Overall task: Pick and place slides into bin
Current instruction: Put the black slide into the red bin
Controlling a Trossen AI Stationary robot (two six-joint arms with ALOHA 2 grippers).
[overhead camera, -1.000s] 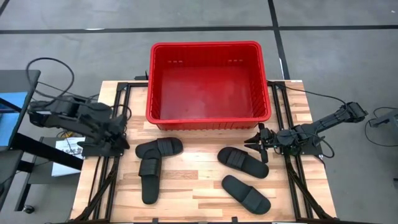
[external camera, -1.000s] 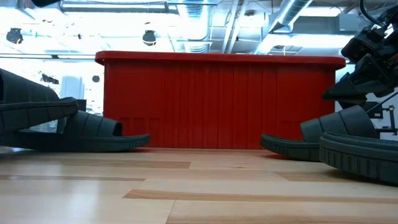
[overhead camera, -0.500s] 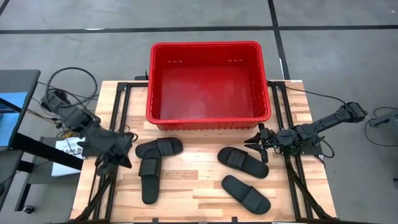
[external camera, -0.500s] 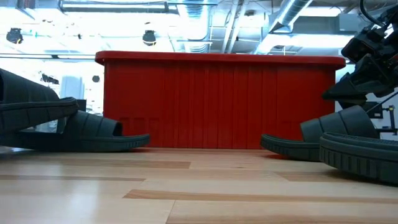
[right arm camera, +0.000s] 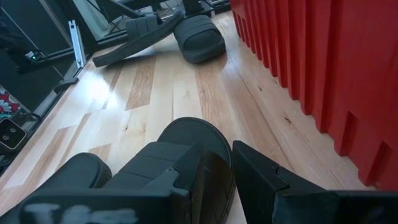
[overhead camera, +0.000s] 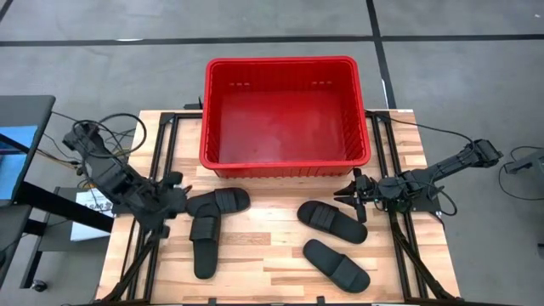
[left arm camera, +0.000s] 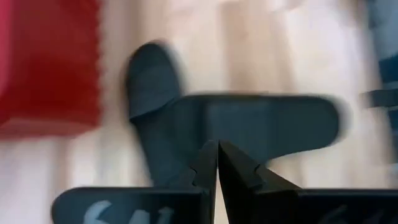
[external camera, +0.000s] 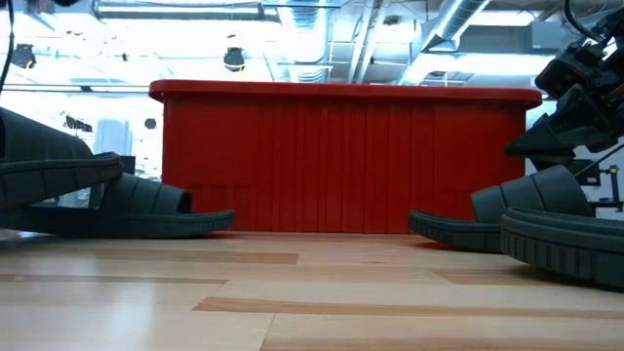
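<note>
Left wrist view: left pincer [left arm camera: 217, 163] closed, empty.

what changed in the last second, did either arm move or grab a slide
The left arm lowered the left gripper a little and turned it, staying beside the left pair of slides; its fingers are shut and empty. Nothing was grabbed. The right gripper stayed by the upper right slide. All four slides and the empty bin kept their places.

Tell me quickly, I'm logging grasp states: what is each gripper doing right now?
Left gripper: shut, holding nothing, beside the left pair of slides.
Right gripper: open, holding nothing, over a slide near the bin.
</note>
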